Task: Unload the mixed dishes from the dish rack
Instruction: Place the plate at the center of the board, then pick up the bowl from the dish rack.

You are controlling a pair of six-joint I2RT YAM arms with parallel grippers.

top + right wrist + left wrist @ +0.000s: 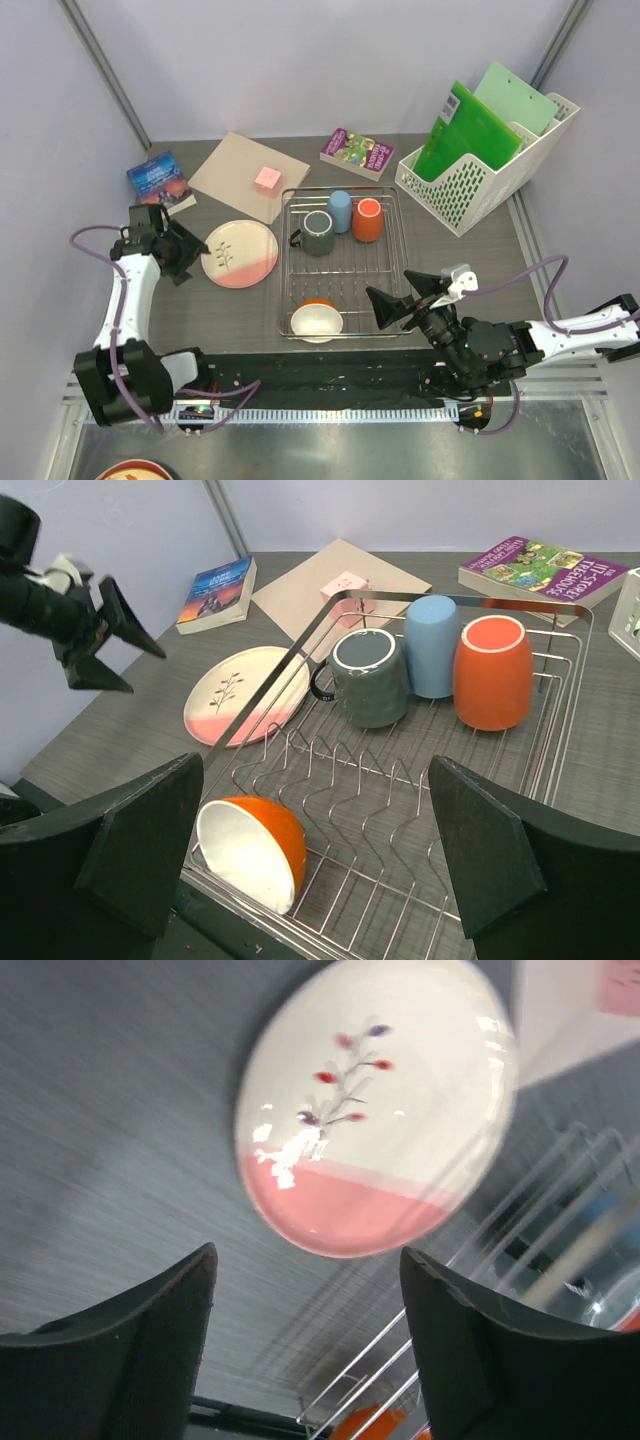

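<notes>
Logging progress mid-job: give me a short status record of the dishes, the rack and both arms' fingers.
out of rack: pink plate, flat on the table left of the dish rack
in rack, far end: dark grey mug, light blue cup, orange mug, side by side
in rack, near end: bowl, tipped on its side
left fingers: open, empty, beside the plate
right fingers: open, empty, at the rack's near right corner
left to unload: four items

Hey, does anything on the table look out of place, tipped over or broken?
Nothing looks spilled or broken. The orange bowl lies tipped on its side in the near-left corner of the dish rack, white inside facing the near side. The pink plate rests flat on the table, left of the rack.
</notes>
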